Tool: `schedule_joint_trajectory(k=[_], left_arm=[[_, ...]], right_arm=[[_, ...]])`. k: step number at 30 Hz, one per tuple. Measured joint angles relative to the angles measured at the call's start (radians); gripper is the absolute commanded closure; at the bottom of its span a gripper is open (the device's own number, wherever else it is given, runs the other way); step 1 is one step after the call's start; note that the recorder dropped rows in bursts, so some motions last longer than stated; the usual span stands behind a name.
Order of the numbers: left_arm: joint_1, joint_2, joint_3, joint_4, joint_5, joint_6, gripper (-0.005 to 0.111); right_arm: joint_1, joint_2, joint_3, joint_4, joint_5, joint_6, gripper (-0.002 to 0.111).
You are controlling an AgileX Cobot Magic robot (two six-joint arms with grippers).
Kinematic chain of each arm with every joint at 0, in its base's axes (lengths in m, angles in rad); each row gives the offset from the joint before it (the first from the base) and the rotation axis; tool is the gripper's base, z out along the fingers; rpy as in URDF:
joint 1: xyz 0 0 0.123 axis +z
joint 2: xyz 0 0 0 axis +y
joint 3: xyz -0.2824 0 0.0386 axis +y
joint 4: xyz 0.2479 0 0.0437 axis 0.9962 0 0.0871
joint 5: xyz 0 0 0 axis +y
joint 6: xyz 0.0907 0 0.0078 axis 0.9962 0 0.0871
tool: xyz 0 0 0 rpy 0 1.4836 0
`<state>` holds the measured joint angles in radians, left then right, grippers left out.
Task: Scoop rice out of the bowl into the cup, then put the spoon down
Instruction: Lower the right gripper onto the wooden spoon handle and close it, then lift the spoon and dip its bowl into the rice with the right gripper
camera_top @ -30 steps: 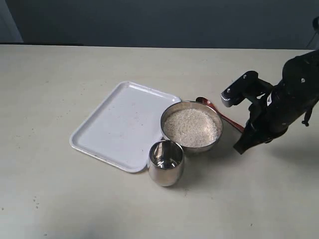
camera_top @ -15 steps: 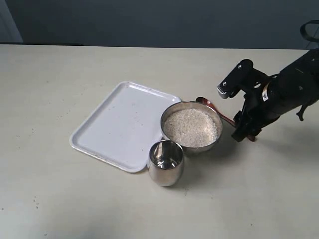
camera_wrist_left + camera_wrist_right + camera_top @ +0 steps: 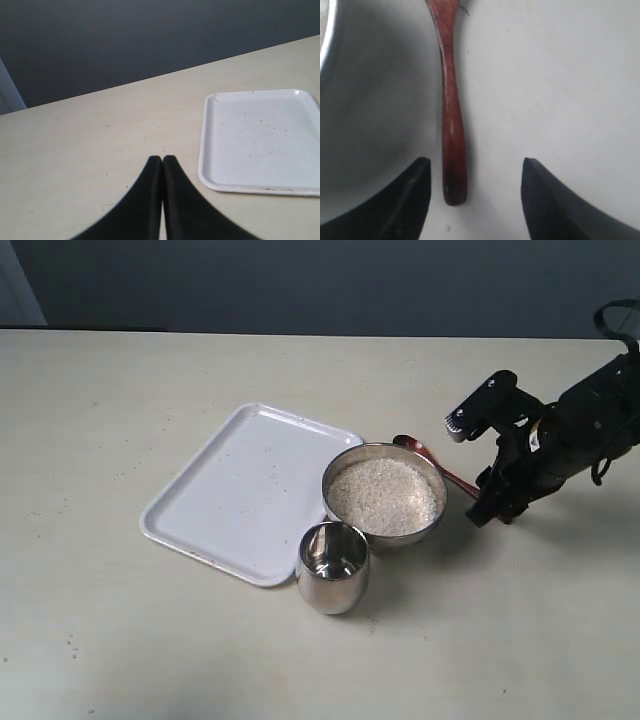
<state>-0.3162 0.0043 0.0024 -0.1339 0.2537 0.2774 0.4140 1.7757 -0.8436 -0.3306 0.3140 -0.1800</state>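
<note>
The steel bowl holds a pale heap of rice. The steel cup stands just in front of it, empty as far as I can see. Behind the bowl's right rim lies the reddish-brown spoon on the table, its handle running toward my right gripper. In the right wrist view the handle's end lies between the open fingers, nearer one of them, untouched; the right gripper hangs low over it. My left gripper is shut on nothing above bare table beside the tray.
A white tray lies left of the bowl and cup, touching or nearly touching both. It also shows in the left wrist view as the white tray. The bowl's rim sits close beside the spoon handle.
My right arm has swung across and slightly down toward the spoon handle, then settled with little shift in the last half second. Bowl, cup, spoon and tray have not moved.
</note>
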Motion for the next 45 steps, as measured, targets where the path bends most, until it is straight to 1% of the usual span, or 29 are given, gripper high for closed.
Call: schedule_joint_trajectory(k=[5, 8, 18, 20, 23, 25, 34, 40, 45], left_arm=[[0.0, 0.0, 0.0, 0.0, 0.0, 0.0, 0.106], [0.0, 0.0, 0.0, 0.0, 0.0, 0.0, 0.106], [0.0, 0.0, 0.0, 0.0, 0.0, 0.0, 0.106], [0.0, 0.0, 0.0, 0.0, 0.0, 0.0, 0.106], [0.0, 0.0, 0.0, 0.0, 0.0, 0.0, 0.106], [0.0, 0.0, 0.0, 0.0, 0.0, 0.0, 0.106], [0.0, 0.0, 0.0, 0.0, 0.0, 0.0, 0.106], [0.0, 0.0, 0.0, 0.0, 0.0, 0.0, 0.106], [0.0, 0.0, 0.0, 0.0, 0.0, 0.0, 0.106]], right_arm=[[0.0, 0.058, -0.065, 0.043, 0.053, 0.0, 0.061], [0.0, 0.086, -0.104, 0.071, 0.089, -0.002, 0.061], [0.0, 0.137, -0.115, 0.161, 0.122, -0.086, 0.061], [0.0, 0.137, -0.115, 0.169, 0.122, -0.089, 0.067], [0.0, 0.139, -0.115, 0.173, 0.122, -0.092, 0.089], [0.0, 0.139, -0.115, 0.173, 0.122, -0.092, 0.108], [0.0, 0.13, -0.115, 0.15, 0.14, -0.094, 0.108], [0.0, 0.031, -0.115, 0.048, 0.196, -0.094, 0.108], [0.0, -0.064, -0.115, -0.081, 0.292, -0.089, 0.108]])
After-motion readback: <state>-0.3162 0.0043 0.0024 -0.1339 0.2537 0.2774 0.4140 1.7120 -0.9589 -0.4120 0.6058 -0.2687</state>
